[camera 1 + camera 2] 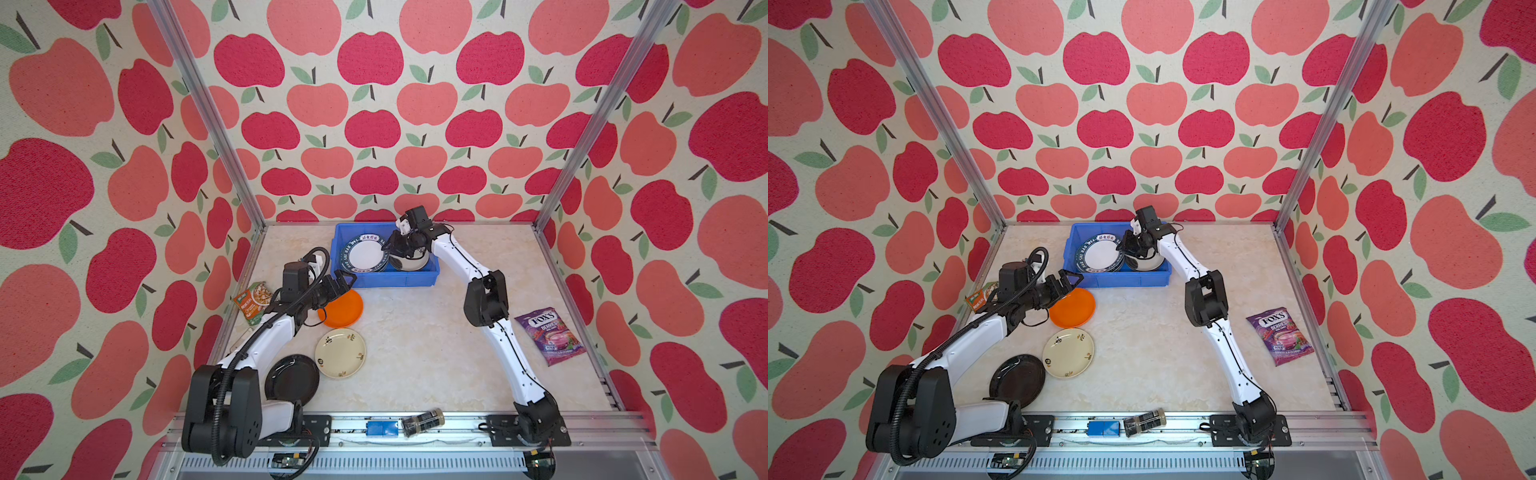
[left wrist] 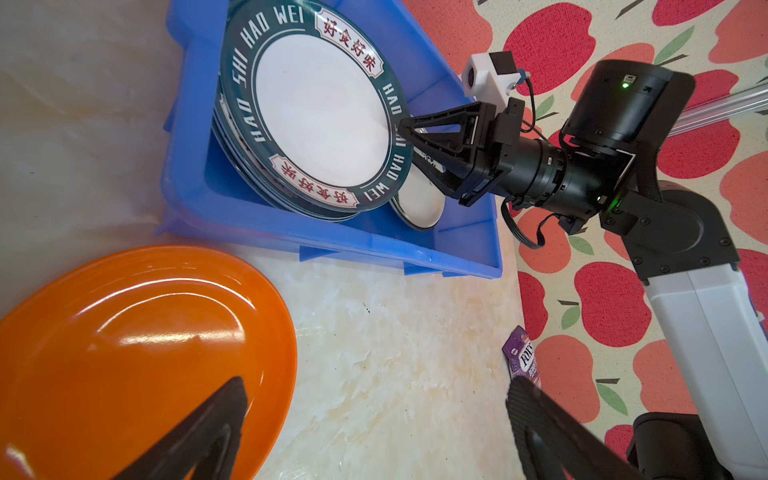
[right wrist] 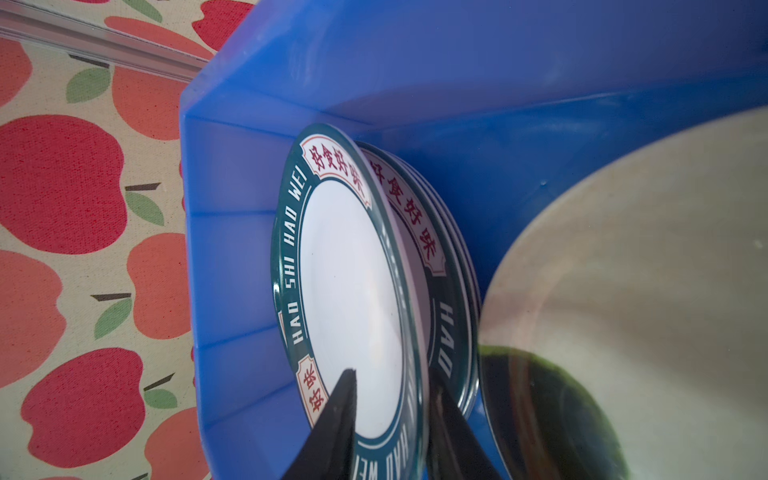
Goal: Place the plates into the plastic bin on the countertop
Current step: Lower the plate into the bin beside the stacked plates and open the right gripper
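The bright blue rectangular plastic bin (image 1: 386, 279) (image 1: 1117, 279) stands at the back of the pale marble-patterned countertop (image 1: 415, 365) (image 1: 1142, 374). Its long axis runs left to right along the back wall. In its left half a stack of white round plates with dark lettered rims (image 1: 365, 254) (image 1: 1100, 254) (image 2: 324, 108) lies face up. The top lettered plate (image 3: 349, 291) is tilted — the right wrist view shows its rim lifted off the plate beneath on the gripper's side.

The right gripper (image 1: 386, 246) (image 1: 1121, 245) (image 2: 401, 129) reaches in over the bin's middle. One finger (image 3: 338, 419) sits over the plate's white face and the other behind its rim; whether they pinch the rim or merely flank it I cannot tell. A pale round plate with a dark edge (image 2: 419, 203) lies in the right half, largely under that gripper.

The left gripper (image 1: 345, 279) (image 1: 1071, 279) hangs spread wide and empty over the far edge of the glossy orange round plate (image 1: 343, 311) (image 1: 1073, 311) (image 2: 124, 353). That plate lies flat just before the bin's near left corner. Nearer the front lie a cream round plate with small floral marks (image 1: 340, 353) (image 1: 1068, 353) and, just beside it, a black round plate (image 1: 291, 380) (image 1: 1017, 380) partly under the left arm.

Bare countertop lies open between the arms — from the bin's front wall to the front rail. A purple sweets packet (image 1: 550, 336) (image 1: 1279, 336) lies well to the right, and an orange-green snack packet (image 1: 251, 301) at the left edge.
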Robot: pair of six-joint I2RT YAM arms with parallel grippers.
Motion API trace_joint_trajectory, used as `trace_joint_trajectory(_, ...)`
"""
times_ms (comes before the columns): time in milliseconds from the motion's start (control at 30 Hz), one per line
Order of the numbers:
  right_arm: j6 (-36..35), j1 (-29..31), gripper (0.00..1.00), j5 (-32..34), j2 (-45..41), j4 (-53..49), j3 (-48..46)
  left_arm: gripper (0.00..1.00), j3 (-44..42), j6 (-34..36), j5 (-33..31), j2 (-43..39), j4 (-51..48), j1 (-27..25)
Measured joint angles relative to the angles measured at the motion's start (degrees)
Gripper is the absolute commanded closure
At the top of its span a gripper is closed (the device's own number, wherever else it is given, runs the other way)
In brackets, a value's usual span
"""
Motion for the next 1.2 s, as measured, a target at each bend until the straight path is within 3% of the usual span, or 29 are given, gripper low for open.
trace_joint_trajectory(267, -4.44, 0.83, 0.66, 5.33, 0.00, -4.37, 1.44, 0.00, 0.00, 0.00, 0.00, 0.42, 0.11, 0.00)
trace_joint_trajectory(433, -6.78, 0.94, 0.43, 7.65, 0.00, -7.04, 2.45, 0.01, 0.00, -0.22, 0.11, 2.19, 2.40, 0.00)
trace_joint_trajectory(467, -7.52, 1.01, 0.42, 8.26, 0.00, -7.43, 2.82, 0.01, 0.00, -0.22, 0.35, 2.78, 2.84, 0.00)
trace_joint_trajectory(733, -9.88, 1.29, 0.53, 11.04, 0.00, -8.57, 3.32, 0.02, 0.02, -0.24, 1.73, 6.86, 4.79, 0.00)
trace_joint_trajectory(867, -10.23, 1.40, 0.76, 11.34, 0.00, -8.55, 3.32, 0.02, 0.02, -0.22, 2.01, 7.69, 5.42, 0.02)
trace_joint_trajectory(1200, -9.40, 1.99, 0.78, 11.32, 1.62, -6.64, 3.76, 0.02, 0.02, -0.20, 2.40, 7.87, 5.55, 0.96)
